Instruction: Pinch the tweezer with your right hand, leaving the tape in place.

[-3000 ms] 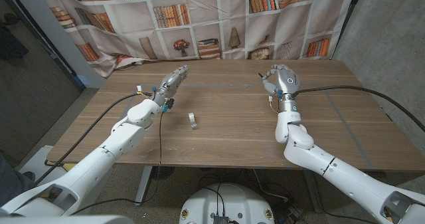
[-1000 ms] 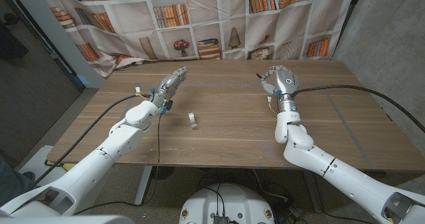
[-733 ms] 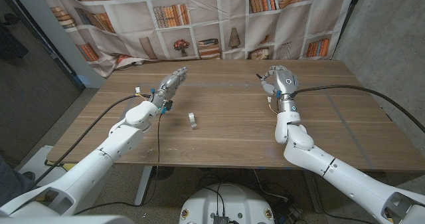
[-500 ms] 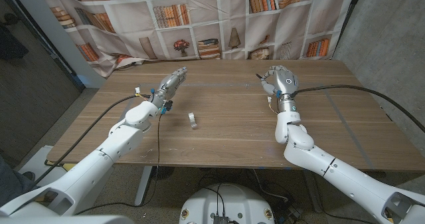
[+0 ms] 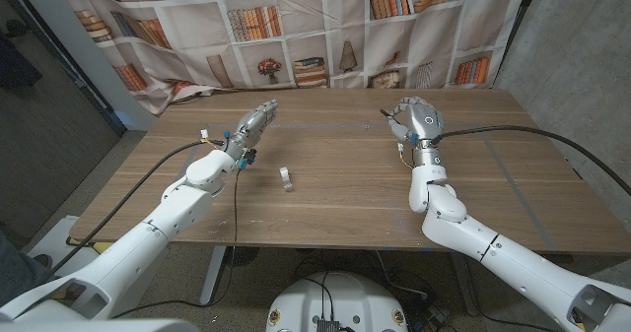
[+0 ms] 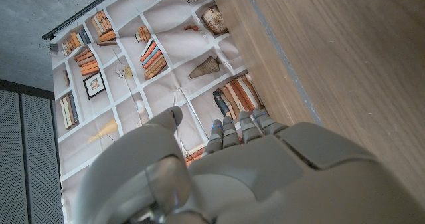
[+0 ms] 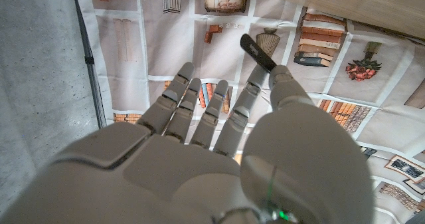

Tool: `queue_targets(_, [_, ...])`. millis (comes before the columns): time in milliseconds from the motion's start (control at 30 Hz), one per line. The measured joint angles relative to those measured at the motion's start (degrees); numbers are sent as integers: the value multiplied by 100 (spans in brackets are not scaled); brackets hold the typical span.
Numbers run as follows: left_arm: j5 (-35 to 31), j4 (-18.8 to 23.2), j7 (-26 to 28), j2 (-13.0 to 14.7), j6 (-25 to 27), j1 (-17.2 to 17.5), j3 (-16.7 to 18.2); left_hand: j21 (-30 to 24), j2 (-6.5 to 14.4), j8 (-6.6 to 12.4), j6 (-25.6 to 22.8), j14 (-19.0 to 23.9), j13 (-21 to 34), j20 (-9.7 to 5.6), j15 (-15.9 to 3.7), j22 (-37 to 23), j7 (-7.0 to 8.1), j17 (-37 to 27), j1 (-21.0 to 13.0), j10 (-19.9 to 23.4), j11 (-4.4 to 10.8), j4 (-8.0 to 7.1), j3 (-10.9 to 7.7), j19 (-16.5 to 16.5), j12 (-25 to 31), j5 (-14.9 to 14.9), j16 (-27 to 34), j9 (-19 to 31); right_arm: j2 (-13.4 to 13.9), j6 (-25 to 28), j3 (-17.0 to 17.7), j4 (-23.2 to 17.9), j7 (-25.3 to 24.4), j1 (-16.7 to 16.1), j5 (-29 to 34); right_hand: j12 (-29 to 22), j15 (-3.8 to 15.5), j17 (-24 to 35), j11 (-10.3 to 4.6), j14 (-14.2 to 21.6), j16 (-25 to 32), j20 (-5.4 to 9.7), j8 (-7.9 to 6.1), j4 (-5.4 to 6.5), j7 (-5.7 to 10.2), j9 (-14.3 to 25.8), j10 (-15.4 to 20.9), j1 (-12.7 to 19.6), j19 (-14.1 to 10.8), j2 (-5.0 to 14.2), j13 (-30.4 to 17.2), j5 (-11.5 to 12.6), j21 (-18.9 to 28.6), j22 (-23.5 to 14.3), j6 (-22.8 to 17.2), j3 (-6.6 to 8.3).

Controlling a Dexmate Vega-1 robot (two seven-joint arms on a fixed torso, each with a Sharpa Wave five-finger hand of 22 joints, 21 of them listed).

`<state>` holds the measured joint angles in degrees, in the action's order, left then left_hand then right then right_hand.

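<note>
My right hand (image 5: 415, 118) hovers above the right half of the wooden table (image 5: 335, 199) and pinches a thin black tweezer (image 7: 256, 52) between thumb and a finger (image 7: 243, 111). The tweezer pokes out past the fingertips, and the other fingers reach out beside it. In the head view the tweezer is only a thin dark sliver (image 5: 386, 115) at the hand's left side. A small white tape roll (image 5: 286, 178) stands on the table left of centre, close to my left hand. My left hand (image 5: 253, 123) stretches out over the far left of the table, fingers straight, holding nothing.
A bookshelf-printed curtain (image 5: 296, 27) hangs behind the table's far edge. Black cables (image 5: 513, 131) run across the right side of the table, and another cable (image 5: 237, 189) hangs from my left arm. Bare wood lies between the hands.
The right hand's fingers have shifted only very slightly around the tweezer. The tape and the left hand have not moved.
</note>
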<state>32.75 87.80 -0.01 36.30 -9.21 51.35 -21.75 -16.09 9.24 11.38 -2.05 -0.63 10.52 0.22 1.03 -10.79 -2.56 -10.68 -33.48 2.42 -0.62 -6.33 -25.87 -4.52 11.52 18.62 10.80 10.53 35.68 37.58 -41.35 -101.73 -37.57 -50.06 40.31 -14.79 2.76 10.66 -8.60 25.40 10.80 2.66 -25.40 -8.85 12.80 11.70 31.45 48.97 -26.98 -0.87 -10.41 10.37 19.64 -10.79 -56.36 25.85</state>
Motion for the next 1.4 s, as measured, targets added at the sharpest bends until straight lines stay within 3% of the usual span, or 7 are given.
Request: queue_targets(1400, [54,17,52,18,-19,110,43,20,57,0,0,0,0,0,0,0,0,0,63,31,31,-7,-72,0,0,-45,0,0,122,-362,-582,639,1045,486,347,41,0,1,0,0,0,0,83,24,0,-26,0,-23,0,23,0,0,0,0,-1,24])
